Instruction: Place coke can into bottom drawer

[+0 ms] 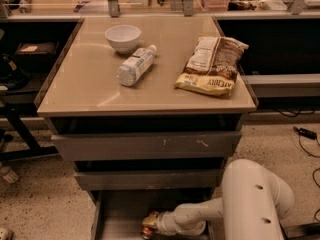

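Observation:
The bottom drawer (120,211) stands pulled open at the foot of the grey cabinet, its flat grey floor showing. My white arm reaches in from the lower right. My gripper (151,223) is inside the drawer, low over its floor near the front. The coke can (148,224), small and red, sits in the gripper at the drawer's middle front, mostly hidden by the gripper and partly cut by the picture's lower edge.
On the tan cabinet top lie a white bowl (123,37), a clear plastic bottle (135,65) on its side and a chip bag (212,64). The two upper drawers (147,145) are shut. Black shelving stands at left, cables on the floor at right.

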`<state>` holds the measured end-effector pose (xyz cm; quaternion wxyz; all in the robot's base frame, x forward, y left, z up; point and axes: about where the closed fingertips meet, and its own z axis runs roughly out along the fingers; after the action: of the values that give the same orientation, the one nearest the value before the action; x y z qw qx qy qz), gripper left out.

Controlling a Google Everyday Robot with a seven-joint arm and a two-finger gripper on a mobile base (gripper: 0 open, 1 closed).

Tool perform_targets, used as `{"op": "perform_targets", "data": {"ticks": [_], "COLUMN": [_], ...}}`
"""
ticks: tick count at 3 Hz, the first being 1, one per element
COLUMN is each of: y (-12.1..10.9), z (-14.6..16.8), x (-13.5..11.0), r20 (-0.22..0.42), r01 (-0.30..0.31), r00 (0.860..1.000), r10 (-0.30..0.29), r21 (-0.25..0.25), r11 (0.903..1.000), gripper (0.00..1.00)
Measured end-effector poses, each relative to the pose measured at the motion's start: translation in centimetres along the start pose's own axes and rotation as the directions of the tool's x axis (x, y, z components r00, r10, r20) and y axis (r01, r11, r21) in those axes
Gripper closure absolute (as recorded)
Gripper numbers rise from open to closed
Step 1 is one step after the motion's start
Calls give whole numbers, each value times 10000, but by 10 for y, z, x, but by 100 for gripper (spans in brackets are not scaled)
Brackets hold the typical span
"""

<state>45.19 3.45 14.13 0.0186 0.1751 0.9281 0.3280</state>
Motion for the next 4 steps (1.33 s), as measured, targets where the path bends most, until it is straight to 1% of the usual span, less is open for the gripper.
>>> {"op": "perform_targets", "data": {"ticks": [1, 4], "y": [-1, -1], "z": [1, 1], "x": [0, 0], "r20": [-3, -5], "r01": [-20, -20], "r00": [10000, 10000], "r10": [20, 20], "r21": [-3, -3], "r11": [10000, 10000], "gripper": [82, 12]}}
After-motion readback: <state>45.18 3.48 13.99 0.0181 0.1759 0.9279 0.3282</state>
